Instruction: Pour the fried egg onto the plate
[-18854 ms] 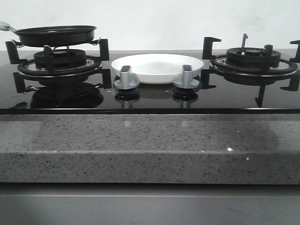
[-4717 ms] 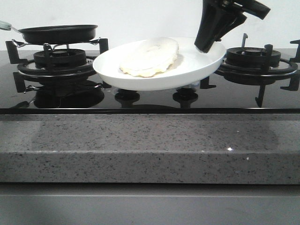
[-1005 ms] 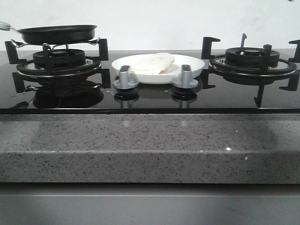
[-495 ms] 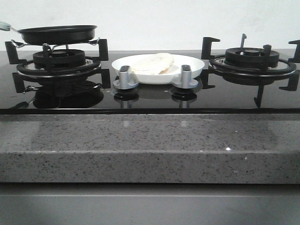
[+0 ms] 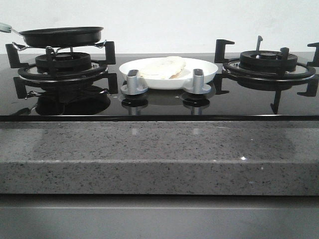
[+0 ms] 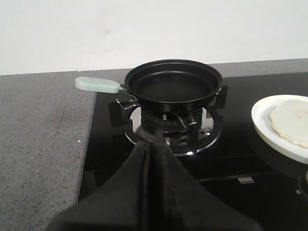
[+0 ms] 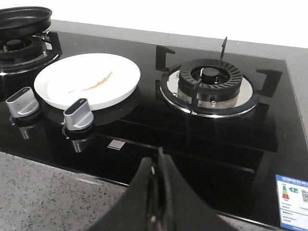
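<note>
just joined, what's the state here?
Nothing is being handled right now. The fried egg lies on the white plate, which sits on the stovetop between the two burners, behind the two knobs. The black pan rests empty on the left burner. Both arms are pulled back: the left gripper and right gripper are shut on nothing. The pour looks done.

A: What's the count on the stove?

B: Two burners [image 5: 63,62] [image 5: 269,60], two knobs [image 5: 133,82] [image 5: 198,81], one black pan [image 5: 61,36].

A: And the rest?

B: One plate [image 5: 205,69], one fried egg [image 5: 162,67].
</note>
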Robot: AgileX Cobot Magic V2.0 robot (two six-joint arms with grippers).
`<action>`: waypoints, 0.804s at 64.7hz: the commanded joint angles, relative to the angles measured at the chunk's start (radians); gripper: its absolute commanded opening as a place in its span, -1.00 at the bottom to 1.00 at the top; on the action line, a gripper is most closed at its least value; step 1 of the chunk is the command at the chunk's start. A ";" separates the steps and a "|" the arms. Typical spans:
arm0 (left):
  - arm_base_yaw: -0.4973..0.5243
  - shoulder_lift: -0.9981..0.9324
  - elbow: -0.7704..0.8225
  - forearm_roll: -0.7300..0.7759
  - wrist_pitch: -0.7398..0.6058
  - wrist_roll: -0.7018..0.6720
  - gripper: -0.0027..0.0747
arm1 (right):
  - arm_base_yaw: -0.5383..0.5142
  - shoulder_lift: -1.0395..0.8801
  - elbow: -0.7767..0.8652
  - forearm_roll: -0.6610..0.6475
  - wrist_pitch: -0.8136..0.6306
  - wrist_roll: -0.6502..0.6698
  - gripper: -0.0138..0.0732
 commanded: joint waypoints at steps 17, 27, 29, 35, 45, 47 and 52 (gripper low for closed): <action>-0.007 0.001 -0.027 -0.011 -0.068 -0.006 -0.98 | -0.005 0.001 -0.026 0.003 -0.084 -0.009 -0.82; -0.007 0.001 -0.027 -0.011 -0.068 -0.006 -0.98 | -0.005 0.001 -0.026 0.003 -0.084 -0.009 -0.82; -0.007 0.001 -0.027 -0.011 -0.068 -0.006 -0.98 | -0.005 0.001 -0.026 0.003 -0.084 -0.009 -0.82; -0.007 0.001 -0.023 -0.011 -0.073 -0.006 -0.98 | -0.005 0.001 -0.026 0.003 -0.084 -0.009 -0.82; -0.022 -0.003 -0.018 0.184 -0.057 -0.112 -0.98 | -0.005 0.001 -0.026 0.003 -0.084 -0.009 -0.82; -0.033 -0.006 -0.018 0.263 -0.057 -0.186 -0.98 | -0.005 0.001 -0.026 0.003 -0.084 -0.009 -0.82; -0.061 -0.030 -0.008 0.513 -0.056 -0.423 -0.98 | -0.005 0.001 -0.026 0.003 -0.084 -0.009 -0.82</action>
